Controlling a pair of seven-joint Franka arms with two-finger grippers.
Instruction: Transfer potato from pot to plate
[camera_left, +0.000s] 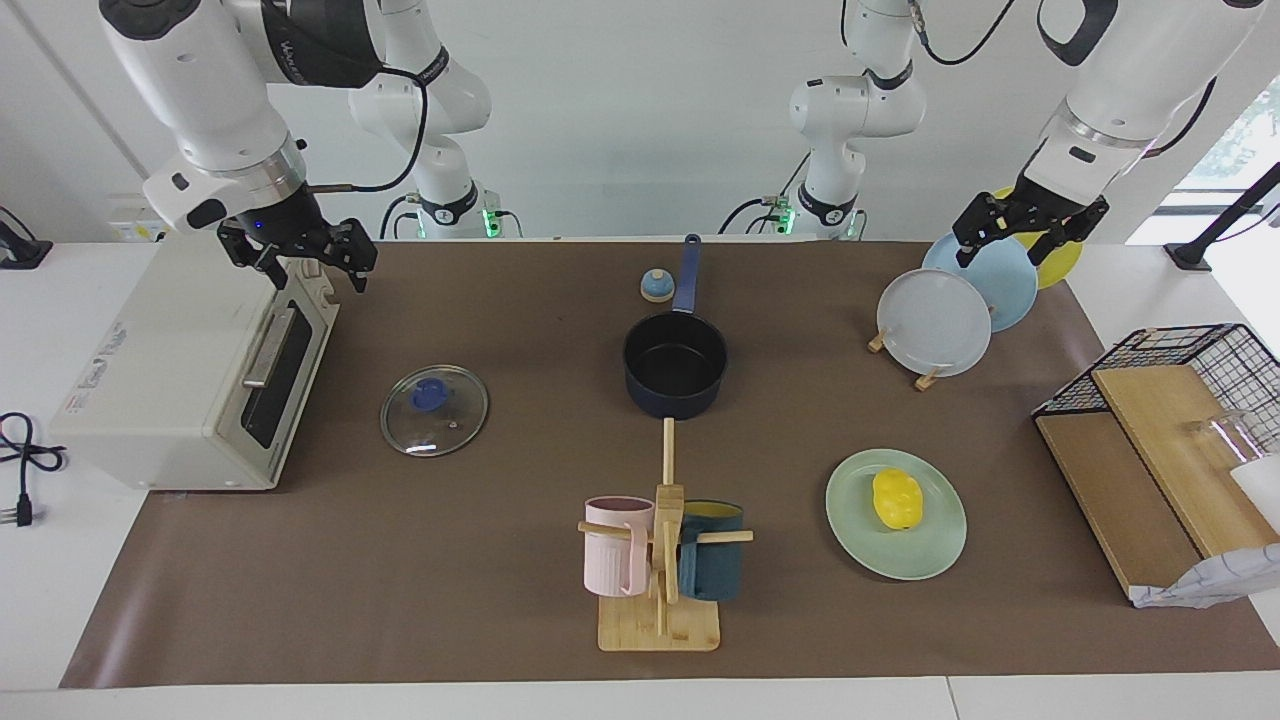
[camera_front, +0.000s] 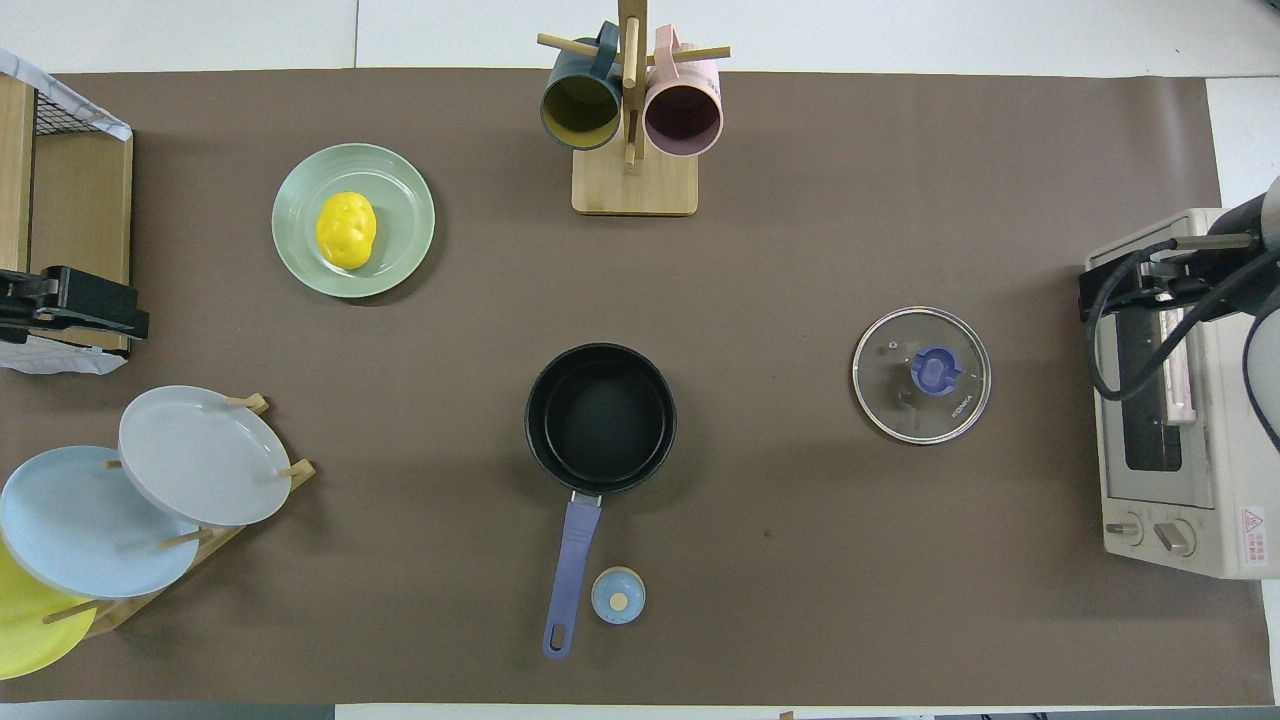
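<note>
The yellow potato lies on the mint-green plate toward the left arm's end of the table, farther from the robots than the pot; both also show in the overhead view, potato on plate. The navy pot stands empty at mid-table, its handle pointing toward the robots. My left gripper is open and empty, raised near the plate rack. My right gripper is open and empty over the toaster oven's top edge.
A glass lid lies between the pot and the toaster oven. A mug tree holds a pink and a teal mug. The plate rack holds a grey-white plate, a light blue and a yellow one. A wire basket and a small blue bell also stand here.
</note>
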